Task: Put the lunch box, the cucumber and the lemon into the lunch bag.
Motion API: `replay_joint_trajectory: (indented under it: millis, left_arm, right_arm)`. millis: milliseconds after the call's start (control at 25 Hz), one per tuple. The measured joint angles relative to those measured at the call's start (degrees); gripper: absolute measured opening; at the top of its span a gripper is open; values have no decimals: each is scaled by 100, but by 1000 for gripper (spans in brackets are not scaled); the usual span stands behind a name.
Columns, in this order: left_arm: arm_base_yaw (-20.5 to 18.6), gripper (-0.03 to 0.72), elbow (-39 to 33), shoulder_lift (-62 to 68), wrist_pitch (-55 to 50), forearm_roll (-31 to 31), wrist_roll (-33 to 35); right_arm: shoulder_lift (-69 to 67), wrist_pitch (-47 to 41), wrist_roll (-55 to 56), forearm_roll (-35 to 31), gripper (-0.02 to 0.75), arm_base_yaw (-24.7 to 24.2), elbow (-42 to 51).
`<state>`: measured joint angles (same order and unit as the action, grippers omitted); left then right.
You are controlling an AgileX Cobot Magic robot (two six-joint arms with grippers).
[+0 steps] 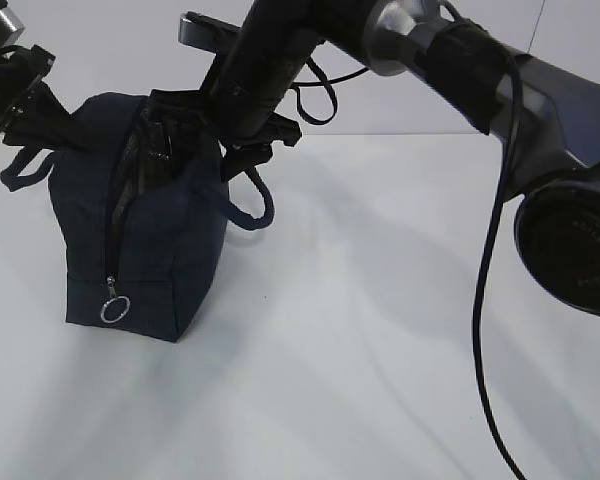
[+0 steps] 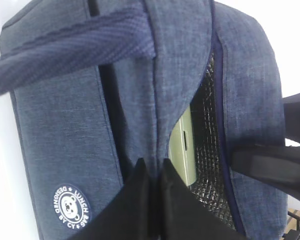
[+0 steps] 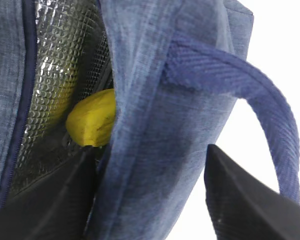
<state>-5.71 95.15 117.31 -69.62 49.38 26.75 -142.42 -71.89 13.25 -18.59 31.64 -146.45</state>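
Exterior: white table (image 1: 360, 330); one boxy navy fabric lunch bag (image 1: 170, 250) at 9 o'clock, upright, unzipped.
Left wrist: left gripper (image 2: 152, 200) pinched shut on bag fabric; sage-green lunch box (image 2: 182, 155) on end inside.
Right wrist: right gripper (image 3: 150, 195) spread astride bag wall; one yellow lemon (image 3: 92, 125) inside, at 9 o'clock.

Lemon (image 3: 92, 125) and lunch box (image 2: 182, 152) half-hidden by bag fabric

A bare lab or test setup: a plain white surface (image 1: 360, 330) runs to a white backdrop (image 1: 540, 30), with black robot arms (image 1: 540, 110) and loose cable (image 1: 485, 330) above it.
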Motion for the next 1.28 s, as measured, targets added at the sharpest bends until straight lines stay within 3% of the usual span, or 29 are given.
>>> replay_joint_trajectory:
  millis: [640, 1280]
  left_arm:
    - [39, -8, 0, 0, 10, 0, -101]
    - [642, -8, 0, 0, 92, 978, -230]
  right_arm:
    - [0, 0, -145, -98, 19, 0, 0]
    - [615, -131, -296, 1365, 18, 0, 183]
